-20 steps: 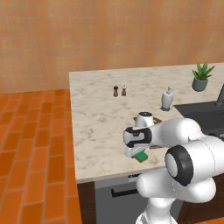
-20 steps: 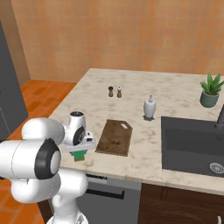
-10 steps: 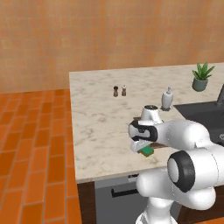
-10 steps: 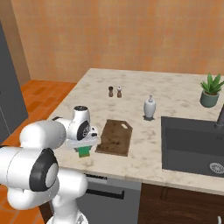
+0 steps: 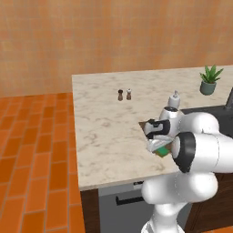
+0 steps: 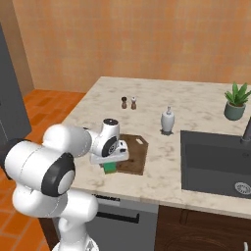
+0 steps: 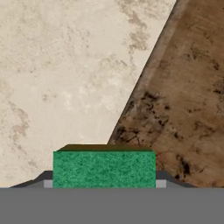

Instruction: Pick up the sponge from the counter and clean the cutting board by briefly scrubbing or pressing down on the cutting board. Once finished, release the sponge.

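Sponge (image 7: 104,169) sits clamped between the two fingers of the gripper (image 6: 112,162), jaws drawn in against its sides, green face toward the hand camera. From where I stand it hangs at the near-left corner of the cutting board (image 6: 135,153), lifted off the counter (image 5: 107,132).

In the hand view the board's long edge runs on a slant, with marble on one side of it and dark wood on the other; the sponge straddles that line, more over stone than over wood. So the board lies off to the sponge's side, toward the sink (image 6: 215,164), and its long axis runs away from the counter's front edge.

My guess: the arm needs to shift further in over the board, then press down. Whether the sponge already touches the board's corner, I cannot tell.
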